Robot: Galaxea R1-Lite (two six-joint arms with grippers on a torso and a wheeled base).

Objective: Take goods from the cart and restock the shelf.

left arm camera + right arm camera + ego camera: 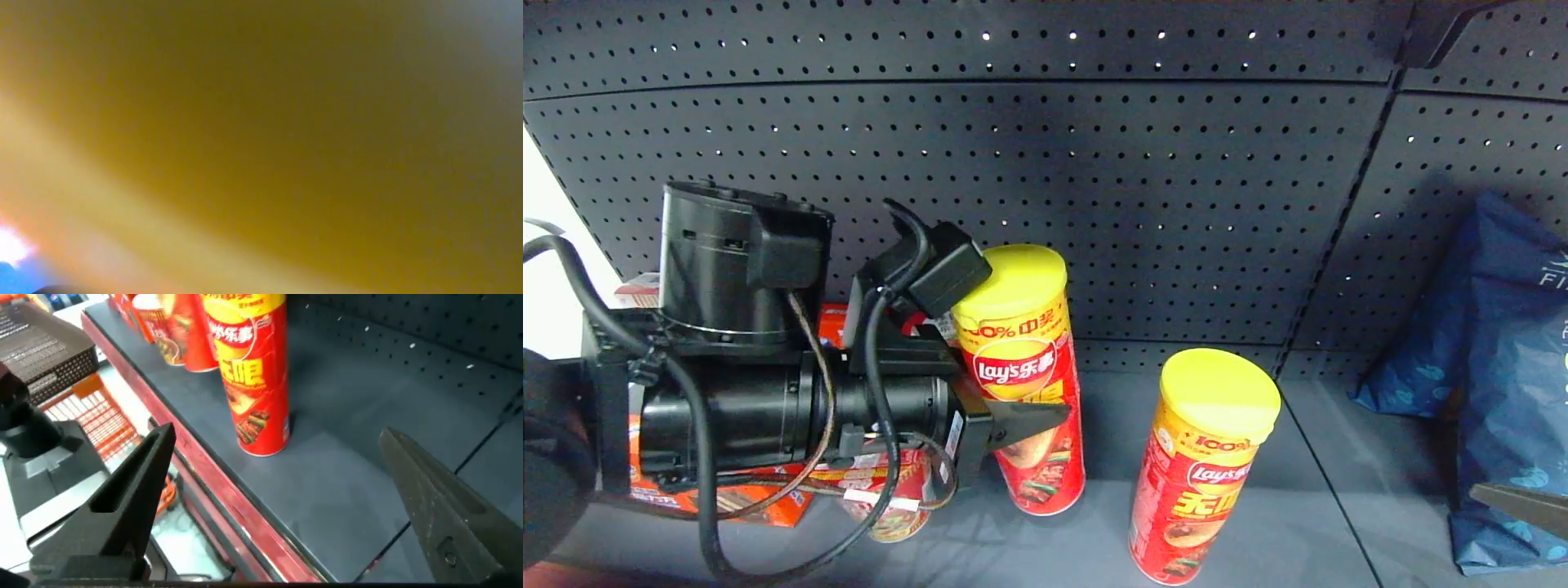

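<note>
Two red chips cans with yellow lids are upright, the right one on the dark shelf (pixel 1111 523), the left one held just above it. My left gripper (pixel 1039 402) is shut on the left can (pixel 1021 327), with one black finger (pixel 1029 420) lying across its front; the other finger is hidden behind it. The left wrist view has that can's yellow surface (pixel 270 139) pressed close to the lens. Free to its right stands the second can (pixel 1209 465), also the nearest can (pixel 253 376) in the right wrist view. My right gripper (pixel 276 437) hangs open and empty in front of the shelf edge; one of its fingers (pixel 1519 502) pokes in at the lower right.
An orange box (pixel 768 502) and a smaller red tub (pixel 898 506) lie under my left arm. Blue bags (pixel 1494 367) fill the bay to the right, past a divider line. A perforated back panel (pixel 1094 163) closes the shelf. The orange cart (pixel 90 416) sits below the red shelf lip (pixel 212 498).
</note>
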